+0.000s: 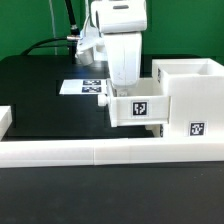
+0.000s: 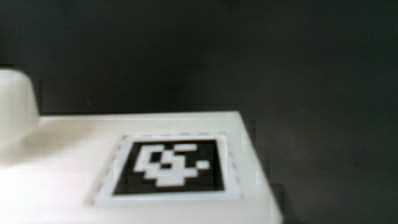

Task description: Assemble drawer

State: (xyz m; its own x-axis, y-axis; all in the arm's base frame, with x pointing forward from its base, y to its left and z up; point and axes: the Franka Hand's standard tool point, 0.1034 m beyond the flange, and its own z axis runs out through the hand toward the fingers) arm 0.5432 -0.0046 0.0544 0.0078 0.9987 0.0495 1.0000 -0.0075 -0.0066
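Note:
In the exterior view the white cube housing [image 1: 195, 92] stands at the right with a tag on its lower front. One white tray [image 1: 140, 108] with a tag on its face juts out of the housing's left side. My gripper [image 1: 122, 88] hangs straight above the tray's outer end, and its fingertips are hidden at the tray's rim. The wrist view shows a white tagged face [image 2: 169, 165] very close, with a blurred white rounded shape [image 2: 15, 100] beside it. No fingers show clearly there. A second tray, shut, is partly in view below the open one in the exterior view.
A long low white wall [image 1: 100, 152] runs across the front, with a raised end [image 1: 5, 120] at the exterior view's left. The marker board [image 1: 82, 87] lies flat on the black table behind the arm. Black cables trail at the back.

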